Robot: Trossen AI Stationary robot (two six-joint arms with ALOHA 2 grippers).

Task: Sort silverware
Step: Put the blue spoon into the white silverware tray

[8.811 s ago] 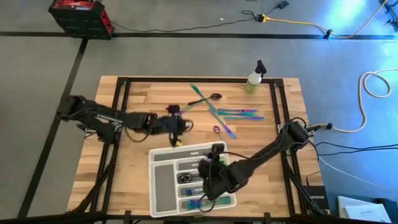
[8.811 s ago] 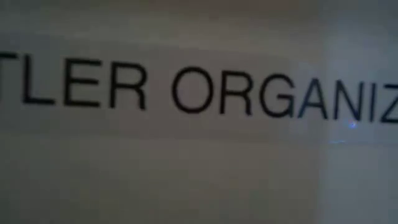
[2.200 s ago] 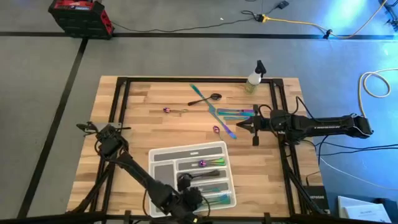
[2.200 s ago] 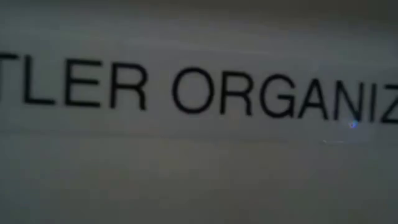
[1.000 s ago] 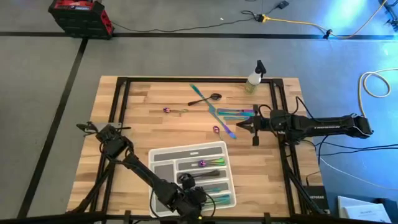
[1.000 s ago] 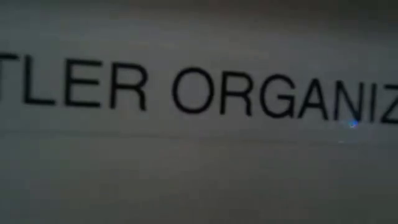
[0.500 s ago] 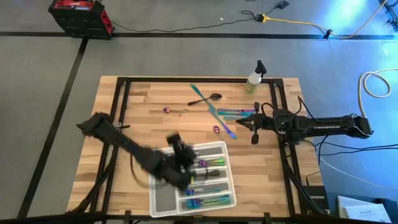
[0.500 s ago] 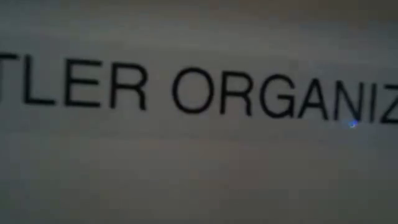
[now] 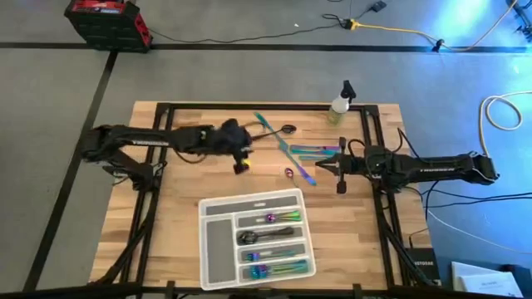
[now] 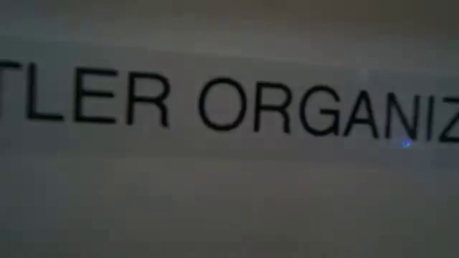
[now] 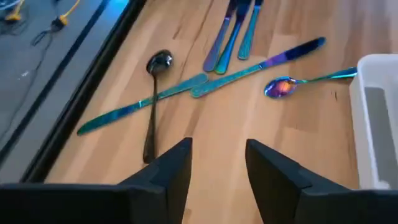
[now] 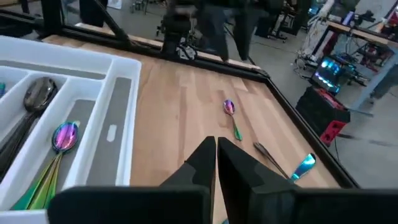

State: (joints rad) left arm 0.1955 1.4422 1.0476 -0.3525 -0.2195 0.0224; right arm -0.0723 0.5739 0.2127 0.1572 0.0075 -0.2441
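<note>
While empty — left hand (image 11: pixel 217 171) — over silverware (image 11: pixel 236 74)

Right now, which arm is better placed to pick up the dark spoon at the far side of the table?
Left, probably. Its open tool hovers just beside the dark spoon; the right tool, shut, waits farther off by the iridescent knives.

Table (image 9: pixel 183 187): showing light wood grain, black frame. Tray (image 9: pixel 218 241): showing translucent white. Loose silverware (image 11: pixel 205 85): showing iridescent teal, blue and purple; one spoon (image 11: pixel 153 93) is showing dark near-black. Spray bottle (image 9: pixel 339 104): pale yellow-green body, black top. Box on floor (image 9: pixel 106 21): red and black.
</note>
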